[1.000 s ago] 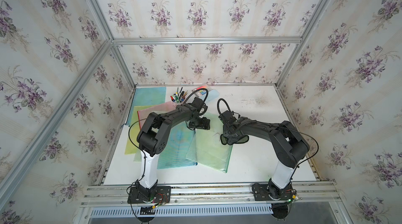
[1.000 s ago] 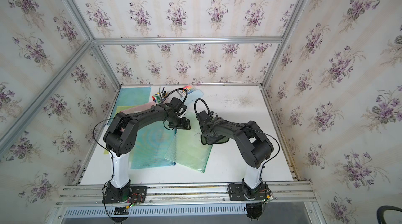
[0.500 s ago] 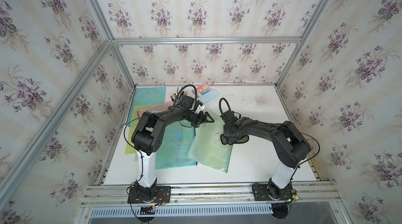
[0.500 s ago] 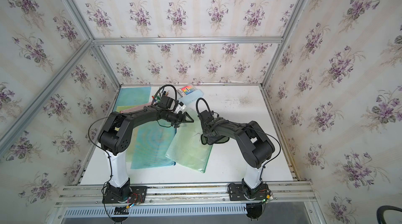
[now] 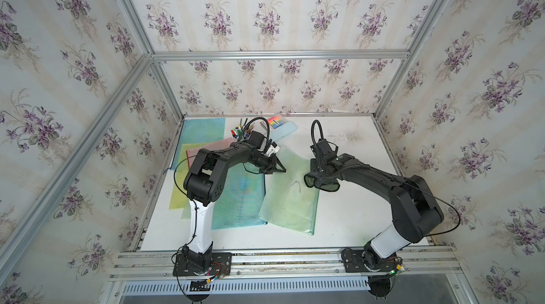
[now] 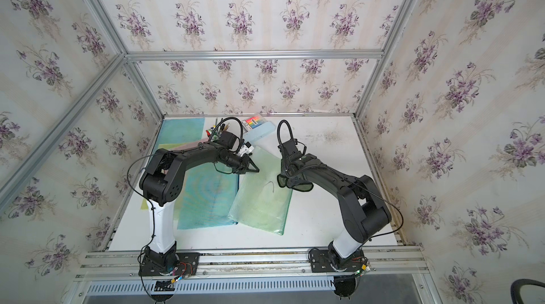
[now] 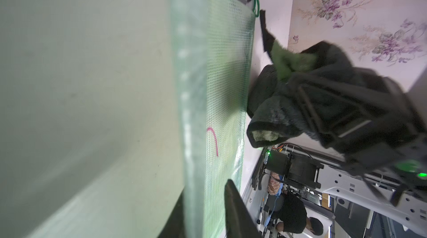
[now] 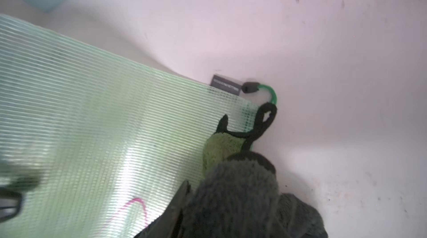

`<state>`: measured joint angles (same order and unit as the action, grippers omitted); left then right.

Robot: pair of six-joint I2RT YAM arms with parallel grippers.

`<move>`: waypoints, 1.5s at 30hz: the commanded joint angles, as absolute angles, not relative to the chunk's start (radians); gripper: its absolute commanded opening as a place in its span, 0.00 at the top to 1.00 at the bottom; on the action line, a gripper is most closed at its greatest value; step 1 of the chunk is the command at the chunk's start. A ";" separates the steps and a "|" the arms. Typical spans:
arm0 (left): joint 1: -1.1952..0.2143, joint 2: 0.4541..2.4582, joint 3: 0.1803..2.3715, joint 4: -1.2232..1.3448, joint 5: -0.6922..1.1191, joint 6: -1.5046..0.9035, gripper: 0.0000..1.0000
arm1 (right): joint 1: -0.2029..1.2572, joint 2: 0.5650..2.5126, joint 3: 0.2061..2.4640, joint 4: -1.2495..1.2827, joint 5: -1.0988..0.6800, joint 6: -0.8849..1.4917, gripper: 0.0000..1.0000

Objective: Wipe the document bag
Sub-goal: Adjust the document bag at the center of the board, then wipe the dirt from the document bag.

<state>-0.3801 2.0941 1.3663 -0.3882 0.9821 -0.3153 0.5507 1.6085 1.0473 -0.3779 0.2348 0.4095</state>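
Document bag [image 5: 290,208]: green mesh, lying mid-table [image 5: 354,214]. Its long axis runs roughly near-to-far, slightly skewed to the table edges. The label tag [image 8: 225,84] and green pull loop [image 8: 271,92] sit at the far-right corner, so that end points at the back wall. There's a pink curved mark [image 8: 138,204] on the panel. A blue bag [image 5: 239,196] lies just beside it on the left.

Left gripper [image 5: 280,168] is at the bag's far-left edge. Jaws are nearly together with the bag's edge between them, and it looks like a pinch, though the wrist view is too blurred to confirm contact. That edge rides up off the table.

Right gripper [image 5: 320,177] is clamped on a bunched dark green cloth [image 5: 323,185]. The cloth rests on the bag's far-right edge, by the loop, and partly overhangs onto the table.
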 commanded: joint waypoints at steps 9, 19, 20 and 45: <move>-0.454 1.936 1.039 0.127 0.732 -0.696 1.00 | 0.637 1.498 1.057 -0.345 0.034 0.443 0.63; -0.507 2.005 0.995 0.254 0.670 -0.822 1.00 | 0.784 1.705 0.912 -0.287 0.281 0.645 0.64; -0.508 2.001 0.990 0.243 0.670 -0.815 1.00 | 0.761 1.710 0.905 -0.306 0.324 0.653 0.63; -0.515 2.021 1.017 0.143 0.709 -0.723 1.00 | 0.733 1.741 1.051 -0.369 0.427 0.559 0.61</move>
<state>-0.5152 2.0071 1.0100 0.1757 0.7147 -0.7403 0.6678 1.7203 1.0073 -0.3737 0.4385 0.5991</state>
